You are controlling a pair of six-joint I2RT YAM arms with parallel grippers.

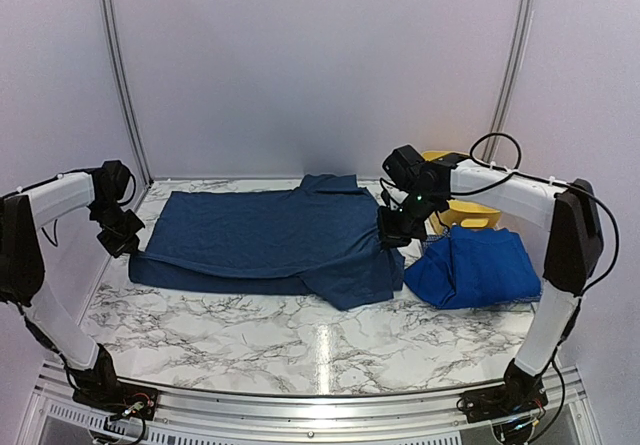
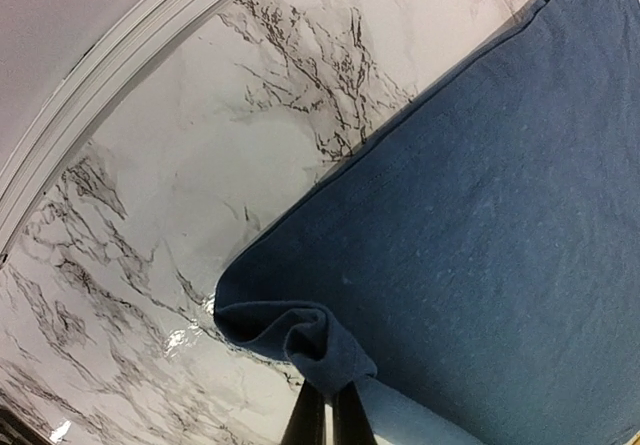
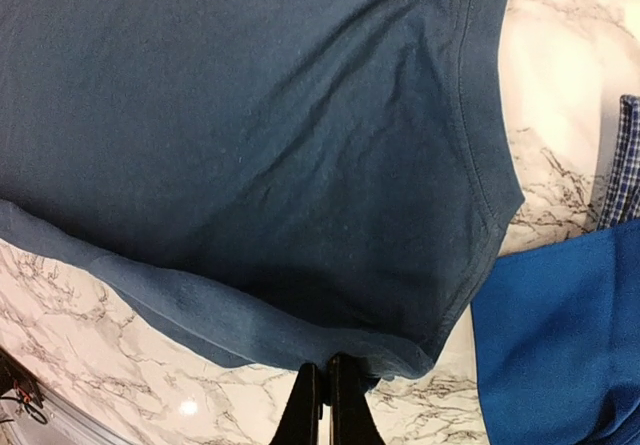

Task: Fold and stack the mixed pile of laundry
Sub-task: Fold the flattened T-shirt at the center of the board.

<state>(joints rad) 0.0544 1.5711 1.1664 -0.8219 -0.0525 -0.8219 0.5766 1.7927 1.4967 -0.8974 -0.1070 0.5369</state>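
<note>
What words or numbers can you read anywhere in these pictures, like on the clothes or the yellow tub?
None: no words, numbers or signs can be read in any view.
dark blue shirt: plain cloth, no label showing.
bright blue cloth: plain.
checked shirt: only a checked pattern.
yellow tub: no print showing on the part in view.
marble table: only grey veins.

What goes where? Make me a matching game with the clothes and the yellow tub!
Things:
1. dark blue T-shirt
2. royal-blue garment
3. yellow tub
4. checked shirt

Places:
A. at the back, far right
B. spread out in the middle
C. just a sliver peeking out beside the royal-blue cloth, in the right wrist view
D. bunched up, front right

Pairs: 1-B, 2-D, 3-A, 4-C
</note>
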